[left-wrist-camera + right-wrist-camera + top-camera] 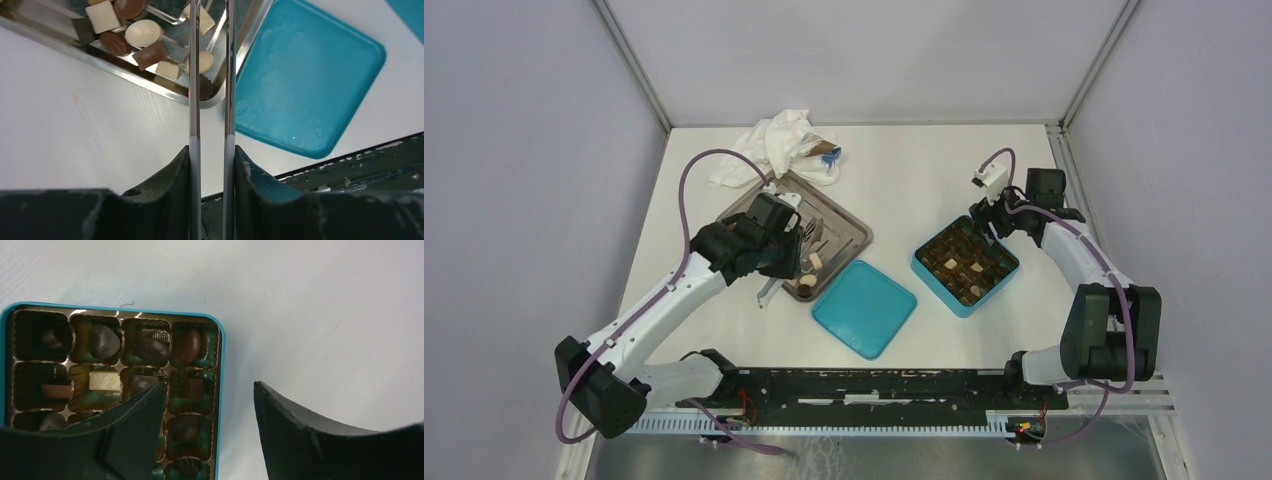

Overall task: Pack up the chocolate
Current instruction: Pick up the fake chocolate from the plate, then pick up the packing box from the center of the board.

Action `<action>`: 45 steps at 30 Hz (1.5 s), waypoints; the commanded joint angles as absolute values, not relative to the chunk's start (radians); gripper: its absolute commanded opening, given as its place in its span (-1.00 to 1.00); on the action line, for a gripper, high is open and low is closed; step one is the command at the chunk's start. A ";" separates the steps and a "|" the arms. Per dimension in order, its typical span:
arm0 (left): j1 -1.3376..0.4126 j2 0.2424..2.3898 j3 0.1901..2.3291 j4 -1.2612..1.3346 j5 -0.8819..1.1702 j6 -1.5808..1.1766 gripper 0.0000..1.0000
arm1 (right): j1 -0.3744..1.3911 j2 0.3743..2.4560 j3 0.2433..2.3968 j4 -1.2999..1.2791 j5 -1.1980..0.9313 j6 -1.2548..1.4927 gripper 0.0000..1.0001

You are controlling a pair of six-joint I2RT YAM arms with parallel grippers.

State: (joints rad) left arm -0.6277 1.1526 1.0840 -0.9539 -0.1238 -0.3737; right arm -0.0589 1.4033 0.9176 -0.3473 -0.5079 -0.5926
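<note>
Loose chocolate pieces point(142, 32), cream-white, mid-brown and dark, lie in a metal tray point(125, 75) left of centre point(852, 238). My left gripper point(211, 150) is shut on a pair of metal tongs point(194, 100), whose arms reach over the tray's near corner; their tips run out of the left wrist view. From above, the left gripper point(786, 252) hovers over the tray. A teal box point(921, 262) on the right holds more chocolate point(187, 346) in its gold cells. My right gripper point(209, 384) stands open above the box's edge point(221, 370), holding nothing.
The teal lid point(864, 308) lies flat between tray and box, close to the tray's corner point(305, 85). A crumpled white cloth with a wrapper point(779, 140) sits at the back behind the tray. The black arm-base rail point(874, 385) runs along the near edge.
</note>
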 commanded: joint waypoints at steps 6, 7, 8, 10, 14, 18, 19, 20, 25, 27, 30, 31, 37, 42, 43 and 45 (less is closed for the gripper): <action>-0.626 1.102 1.057 -0.806 0.055 -0.423 -0.96 | -0.073 1.478 0.961 -0.401 -0.430 -0.656 0.21; -0.627 1.100 1.053 -0.800 0.061 -0.423 -0.96 | -0.075 1.489 0.962 -0.404 -0.424 -0.658 0.20; -0.626 1.099 1.050 -0.793 0.068 -0.424 -0.96 | -0.075 1.499 0.962 -0.402 -0.417 -0.660 0.20; -0.627 1.096 1.043 -0.775 0.086 -0.428 -0.96 | -0.075 1.519 0.963 -0.397 -0.399 -0.659 0.15; -0.633 1.098 1.034 -0.738 0.126 -0.433 -0.96 | -0.075 1.554 0.960 -0.360 -0.358 -0.651 0.13; -0.641 1.101 1.034 -0.719 0.137 -0.434 -0.96 | -0.075 1.576 0.958 -0.346 -0.363 -0.654 -0.03; -0.643 1.101 1.032 -0.710 0.140 -0.435 -0.96 | -0.075 1.580 0.959 -0.345 -0.372 -0.654 -0.11; -0.647 1.103 1.030 -0.700 0.146 -0.437 -0.96 | -0.075 1.584 0.959 -0.346 -0.383 -0.655 -0.18; -0.703 1.111 1.017 -0.625 0.162 -0.456 -0.96 | -0.075 1.578 0.955 -0.329 -0.384 -0.653 -0.72; -0.747 1.119 1.020 -0.595 0.146 -0.469 -0.96 | -0.075 1.553 0.948 -0.319 -0.382 -0.646 -0.94; -0.822 1.129 1.022 -0.549 0.109 -0.489 -0.96 | -0.077 1.487 0.925 -0.291 -0.385 -0.629 -1.00; -0.855 1.132 1.020 -0.529 0.099 -0.493 -0.96 | -0.077 1.463 0.916 -0.279 -0.387 -0.622 -1.00; -1.013 1.175 1.016 -0.405 0.020 -0.460 -0.96 | -0.077 1.298 0.858 -0.210 -0.433 -0.586 -1.00; -1.120 1.233 1.018 -0.309 -0.039 -0.405 -0.96 | -0.076 1.205 0.811 -0.151 -0.474 -0.573 -1.00; -1.132 1.245 1.013 -0.281 -0.036 -0.389 -0.96 | -0.075 1.200 0.809 -0.148 -0.478 -0.573 -1.00; -1.152 1.271 1.002 -0.229 -0.032 -0.366 -0.96 | -0.075 1.196 0.806 -0.147 -0.487 -0.573 -1.00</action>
